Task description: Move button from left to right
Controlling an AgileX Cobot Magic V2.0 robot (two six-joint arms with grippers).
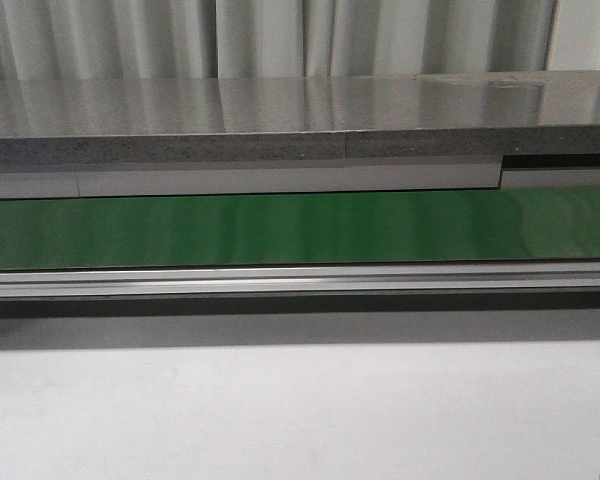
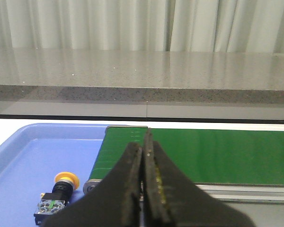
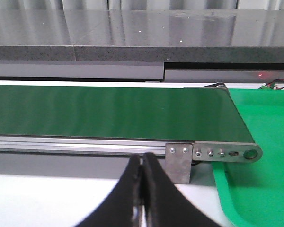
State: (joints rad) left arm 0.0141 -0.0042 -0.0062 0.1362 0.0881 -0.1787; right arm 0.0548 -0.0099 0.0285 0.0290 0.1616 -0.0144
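Front cam: just the green belt [image 1: 300,230] running across the bench, nothing riding on it, no arms showing.

Left wrist cam: the button [image 2: 57,194] is lying on its side in the blue tray [image 2: 19,165] off the belt's left end. Left gripper [image 2: 144,189] is pressed together, empty, not touching it.

Right wrist cam: right gripper [image 3: 143,189] pinched together too, near the empty green tray [image 3: 255,189] at the right end. So basically nothing's done yet.

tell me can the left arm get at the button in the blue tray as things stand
Probably yes: the button lies alone in the blue tray, nothing over it, beside the left pincer. The pincer is shut, so it would need to open first.
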